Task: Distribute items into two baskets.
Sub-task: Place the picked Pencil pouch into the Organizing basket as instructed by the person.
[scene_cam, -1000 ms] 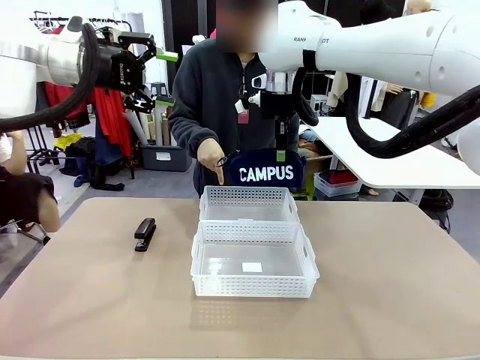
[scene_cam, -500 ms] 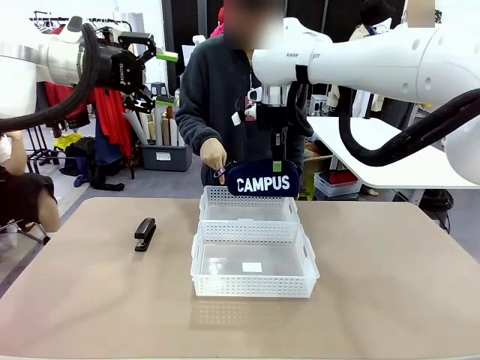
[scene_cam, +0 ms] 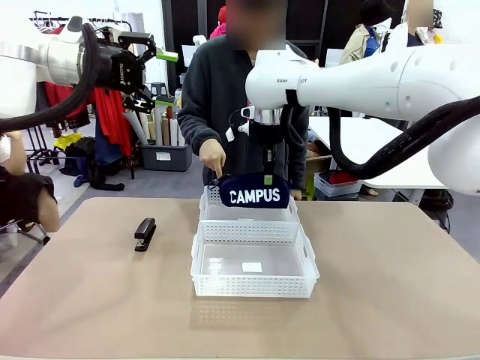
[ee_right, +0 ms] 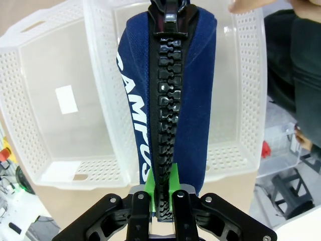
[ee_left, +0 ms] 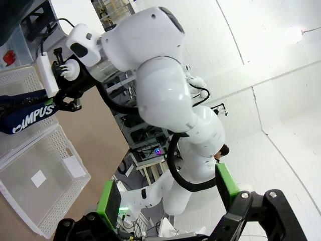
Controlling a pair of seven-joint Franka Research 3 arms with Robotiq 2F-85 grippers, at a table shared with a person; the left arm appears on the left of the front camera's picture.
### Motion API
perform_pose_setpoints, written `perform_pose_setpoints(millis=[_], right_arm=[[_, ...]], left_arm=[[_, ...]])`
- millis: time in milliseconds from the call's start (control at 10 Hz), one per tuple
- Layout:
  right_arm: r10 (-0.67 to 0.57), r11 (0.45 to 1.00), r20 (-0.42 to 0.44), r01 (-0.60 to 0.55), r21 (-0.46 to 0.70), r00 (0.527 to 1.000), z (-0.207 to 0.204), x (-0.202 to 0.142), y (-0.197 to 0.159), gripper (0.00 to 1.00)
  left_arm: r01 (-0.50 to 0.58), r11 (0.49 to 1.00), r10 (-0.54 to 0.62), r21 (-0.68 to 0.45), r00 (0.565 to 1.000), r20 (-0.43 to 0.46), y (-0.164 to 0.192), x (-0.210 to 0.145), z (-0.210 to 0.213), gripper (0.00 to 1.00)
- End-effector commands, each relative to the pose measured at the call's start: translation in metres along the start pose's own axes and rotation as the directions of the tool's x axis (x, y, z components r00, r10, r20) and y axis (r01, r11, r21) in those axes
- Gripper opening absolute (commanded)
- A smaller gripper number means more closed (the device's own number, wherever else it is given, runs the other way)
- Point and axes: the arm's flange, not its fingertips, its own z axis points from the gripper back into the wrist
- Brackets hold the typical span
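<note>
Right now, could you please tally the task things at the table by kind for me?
Baskets: 2
Pouch: 1
Stapler: 1
Total: 4

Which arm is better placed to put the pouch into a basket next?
Right: the right hand grips the pouch over the far basket; the left hand is open, raised off to the side.

Red garments (scene_cam: 114, 112) hang back left; white table (scene_cam: 416, 180) back right
</note>
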Motion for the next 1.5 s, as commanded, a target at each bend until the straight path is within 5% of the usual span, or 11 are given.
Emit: perform_pose_setpoints(millis=[0,1000,1400], right_arm=[[0.061,0.997,-0.014,-0.062,-0.054,0.998,-0.016,-0.005,-0.001,0.0],[0.024,0.999,0.02,-0.023,-0.044,1.0,-0.075,-0.019,-0.009,0.0],[0.01,1.0,0.051,-0.009,-0.02,0.999,-0.076,-0.02,-0.011,0.65]], left_arm=[[-0.007,1.0,0.007,-0.005,1.0,0.0,-0.002,0.0,0.001,1.0],[-0.007,1.0,0.007,-0.005,1.0,0.0,-0.002,0.0,0.001,1.0],[-0.007,1.0,0.007,-0.005,1.0,0.0,-0.002,0.0,0.001,1.0]])
